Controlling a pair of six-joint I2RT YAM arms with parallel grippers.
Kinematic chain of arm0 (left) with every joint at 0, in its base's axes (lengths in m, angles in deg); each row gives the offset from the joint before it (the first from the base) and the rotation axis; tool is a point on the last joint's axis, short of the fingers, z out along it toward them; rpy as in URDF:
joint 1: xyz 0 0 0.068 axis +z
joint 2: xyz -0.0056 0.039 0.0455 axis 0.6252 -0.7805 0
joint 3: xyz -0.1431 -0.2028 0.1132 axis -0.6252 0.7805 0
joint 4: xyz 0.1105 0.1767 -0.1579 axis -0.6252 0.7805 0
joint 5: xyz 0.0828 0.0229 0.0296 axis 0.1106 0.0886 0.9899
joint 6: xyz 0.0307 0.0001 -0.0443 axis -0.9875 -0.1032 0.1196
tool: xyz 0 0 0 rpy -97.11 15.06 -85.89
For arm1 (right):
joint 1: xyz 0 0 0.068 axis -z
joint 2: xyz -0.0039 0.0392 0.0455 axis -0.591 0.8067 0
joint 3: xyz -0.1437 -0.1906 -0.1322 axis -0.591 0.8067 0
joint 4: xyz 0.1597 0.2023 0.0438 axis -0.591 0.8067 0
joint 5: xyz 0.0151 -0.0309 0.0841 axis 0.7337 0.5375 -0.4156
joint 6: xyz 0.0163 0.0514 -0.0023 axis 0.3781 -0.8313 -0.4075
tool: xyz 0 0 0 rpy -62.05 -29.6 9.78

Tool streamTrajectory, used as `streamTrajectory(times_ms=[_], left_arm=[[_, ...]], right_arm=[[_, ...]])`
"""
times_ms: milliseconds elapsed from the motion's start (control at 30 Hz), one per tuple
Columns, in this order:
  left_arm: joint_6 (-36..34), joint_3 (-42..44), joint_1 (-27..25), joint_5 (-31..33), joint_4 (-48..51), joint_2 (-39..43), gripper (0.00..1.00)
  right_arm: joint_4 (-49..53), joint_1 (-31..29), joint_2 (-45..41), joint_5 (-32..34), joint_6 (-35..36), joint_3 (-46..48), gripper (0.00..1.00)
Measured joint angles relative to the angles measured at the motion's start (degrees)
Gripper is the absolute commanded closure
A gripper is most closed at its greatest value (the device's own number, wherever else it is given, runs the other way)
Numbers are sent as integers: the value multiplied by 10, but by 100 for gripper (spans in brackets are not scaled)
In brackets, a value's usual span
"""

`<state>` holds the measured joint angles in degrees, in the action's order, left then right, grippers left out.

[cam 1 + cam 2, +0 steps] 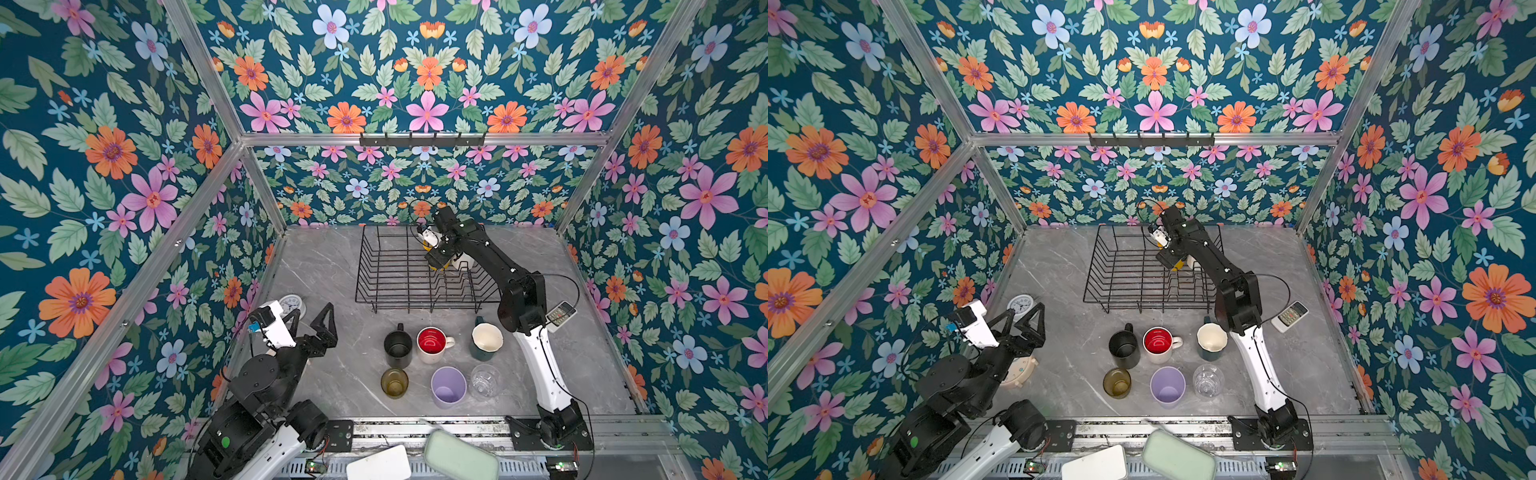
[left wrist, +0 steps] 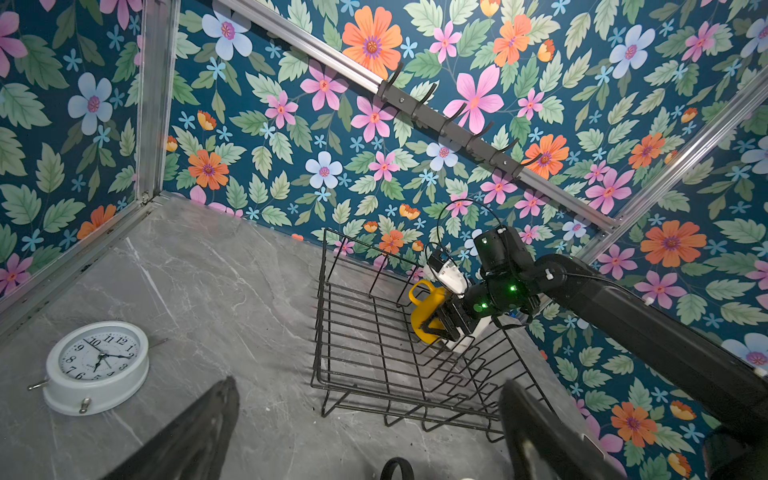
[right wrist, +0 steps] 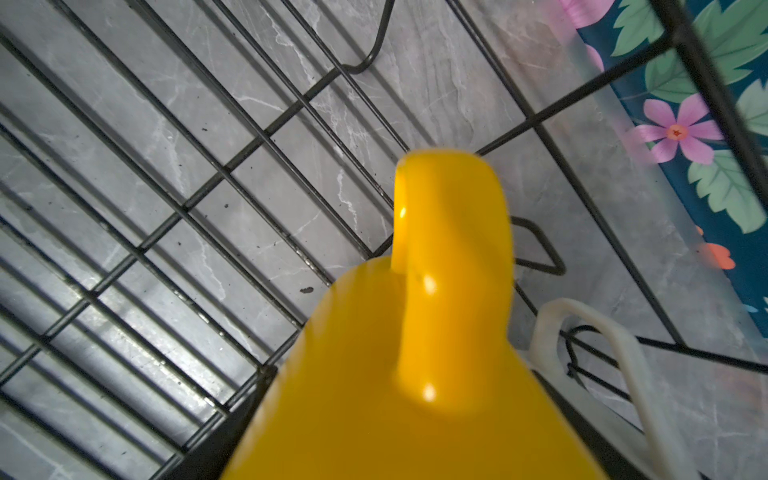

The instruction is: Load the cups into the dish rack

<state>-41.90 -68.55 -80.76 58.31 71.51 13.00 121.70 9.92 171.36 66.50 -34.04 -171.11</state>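
The black wire dish rack (image 1: pixel 415 309) (image 2: pixel 374 386) stands at the back of the table. Inside it my right gripper (image 1: pixel 438 259) (image 2: pixel 436 328) is shut on the yellow mug (image 2: pixel 426 307) (image 3: pixel 415 374), held tilted with its handle up, next to a white mug (image 1: pixel 463 262) (image 3: pixel 602 332) resting in the rack. In front of the rack stand a black mug (image 1: pixel 398 347), a red-inside white mug (image 1: pixel 432 343), a teal mug (image 1: pixel 486 340), an olive glass (image 1: pixel 394 382), a lilac tumbler (image 1: pixel 448 386) and a clear glass (image 1: pixel 484 380). My left gripper (image 1: pixel 311 316) (image 2: pixel 370 415) hangs open and empty at the front left.
A white clock (image 1: pixel 293 305) (image 2: pixel 97 365) lies by the left wall and a cream clock (image 1: pixel 1021 370) sits under my left arm. A remote (image 1: pixel 561 316) lies to the right of the rack. A hook rail (image 1: pixel 422 139) runs along the back wall.
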Motion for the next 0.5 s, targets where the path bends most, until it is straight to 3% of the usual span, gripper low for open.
streamTrajectory(times_ms=[167,500], left_arm=[[2,0,0,-2,1,3,0],[10,0,0,-3,3,4,0]], right_arm=[[5,-3,-3,9,0,-6,59],[20,-5,-24,17,14,-5,66]])
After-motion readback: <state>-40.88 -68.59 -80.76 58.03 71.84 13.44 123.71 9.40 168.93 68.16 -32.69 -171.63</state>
